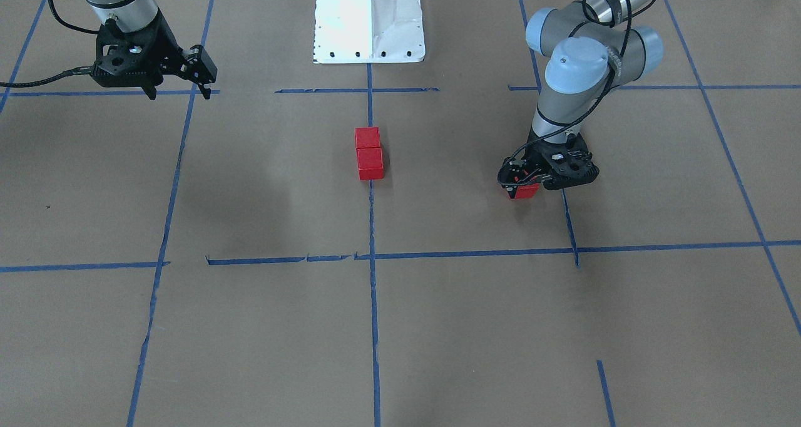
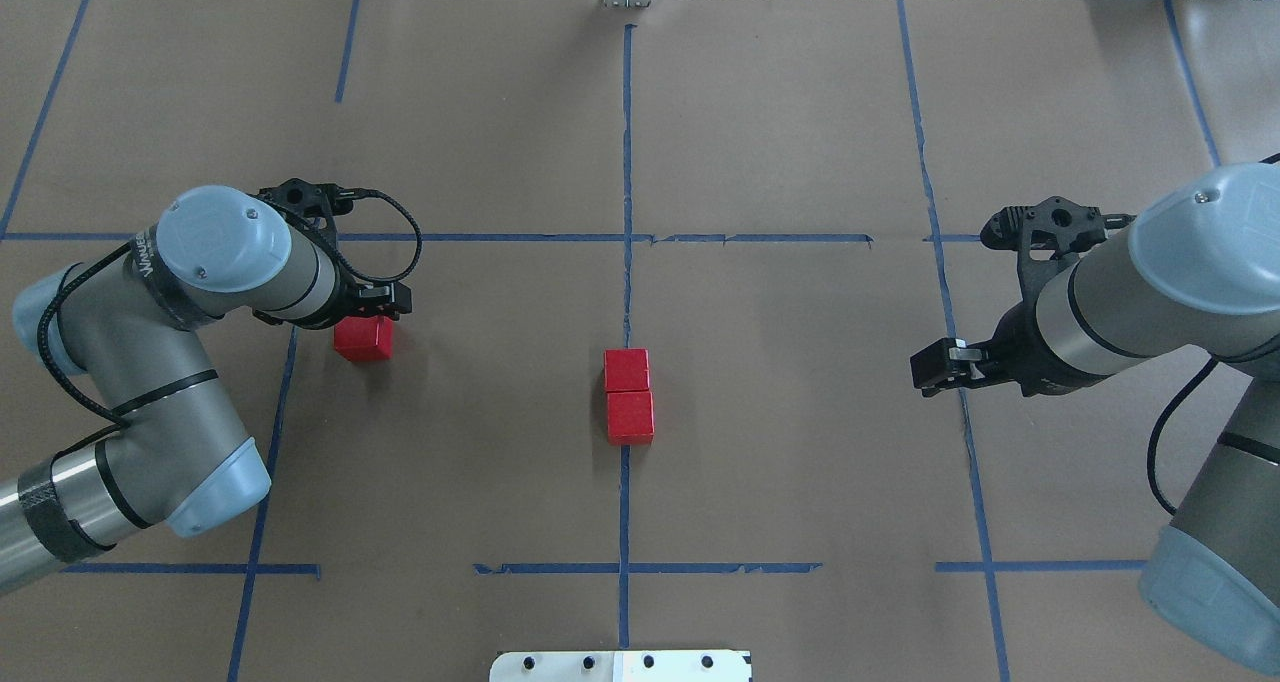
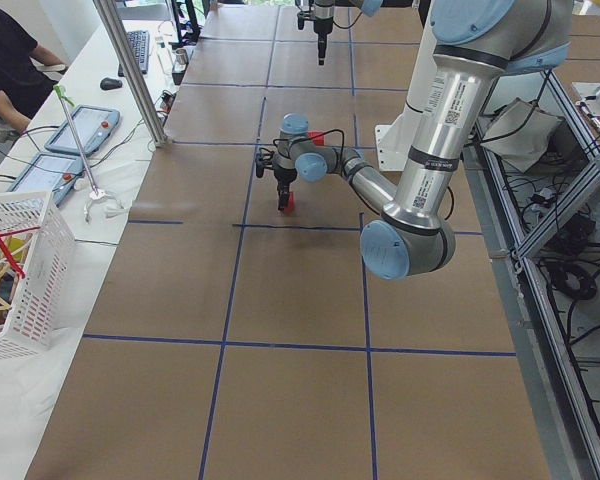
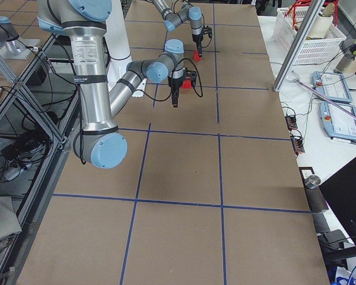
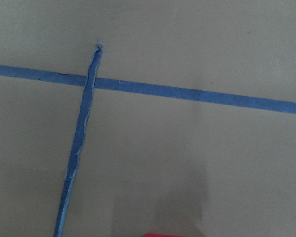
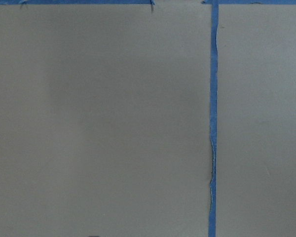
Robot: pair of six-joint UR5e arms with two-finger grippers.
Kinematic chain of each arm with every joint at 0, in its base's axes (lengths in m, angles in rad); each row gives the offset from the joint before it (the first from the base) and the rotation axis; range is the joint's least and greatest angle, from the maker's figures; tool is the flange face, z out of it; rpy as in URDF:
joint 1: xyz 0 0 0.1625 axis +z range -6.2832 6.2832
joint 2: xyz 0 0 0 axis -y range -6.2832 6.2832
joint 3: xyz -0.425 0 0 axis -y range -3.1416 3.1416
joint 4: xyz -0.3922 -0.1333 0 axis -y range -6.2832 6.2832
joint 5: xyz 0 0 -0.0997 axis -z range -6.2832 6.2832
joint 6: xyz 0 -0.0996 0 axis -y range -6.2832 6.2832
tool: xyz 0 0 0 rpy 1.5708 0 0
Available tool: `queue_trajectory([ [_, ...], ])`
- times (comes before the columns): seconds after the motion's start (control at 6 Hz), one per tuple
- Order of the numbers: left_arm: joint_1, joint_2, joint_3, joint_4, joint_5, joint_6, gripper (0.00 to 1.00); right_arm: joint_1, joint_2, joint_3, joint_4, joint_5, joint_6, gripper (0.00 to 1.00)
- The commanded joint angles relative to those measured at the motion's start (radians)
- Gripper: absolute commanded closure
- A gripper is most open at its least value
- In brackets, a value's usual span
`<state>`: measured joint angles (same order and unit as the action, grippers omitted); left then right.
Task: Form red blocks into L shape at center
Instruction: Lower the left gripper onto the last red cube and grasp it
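Two red blocks (image 2: 629, 396) lie touching, end to end, on the middle blue tape line (image 2: 626, 152); they also show in the front view (image 1: 369, 153). The third red block (image 2: 363, 340) is out to the left, between the fingers of my left gripper (image 1: 523, 184), which is still open around it at or just above the paper. This block also shows in the front view (image 1: 524, 191) and as a red sliver in the left wrist view (image 5: 163, 235). My right gripper (image 1: 179, 92) is open and empty, and hovers above the paper far to the other side.
The white robot base (image 1: 369, 20) stands at the head of the middle line. Blue tape lines (image 1: 475, 252) cross the brown paper. A white basket (image 3: 20, 270) and tablets lie on a side table beyond the paper's far edge.
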<state>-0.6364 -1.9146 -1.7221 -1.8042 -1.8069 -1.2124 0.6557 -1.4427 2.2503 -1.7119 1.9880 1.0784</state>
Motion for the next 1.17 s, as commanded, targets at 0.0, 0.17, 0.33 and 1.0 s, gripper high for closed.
queue_trajectory([
  [0.0,0.003,-0.001,0.001,-0.001,-0.009,0.007,0.22,-0.002,0.001,0.000,0.000,0.000,0.000,0.00],
  [0.17,0.003,0.002,0.001,-0.001,-0.020,0.007,0.27,-0.005,0.002,0.000,0.000,0.000,0.000,0.00],
  [0.33,0.003,0.002,-0.001,-0.001,-0.020,0.007,0.27,-0.005,0.002,0.000,0.000,0.000,0.000,0.00],
  [1.0,0.007,-0.001,-0.016,0.000,-0.023,0.004,0.85,-0.005,0.005,0.002,0.000,0.000,0.000,0.00],
])
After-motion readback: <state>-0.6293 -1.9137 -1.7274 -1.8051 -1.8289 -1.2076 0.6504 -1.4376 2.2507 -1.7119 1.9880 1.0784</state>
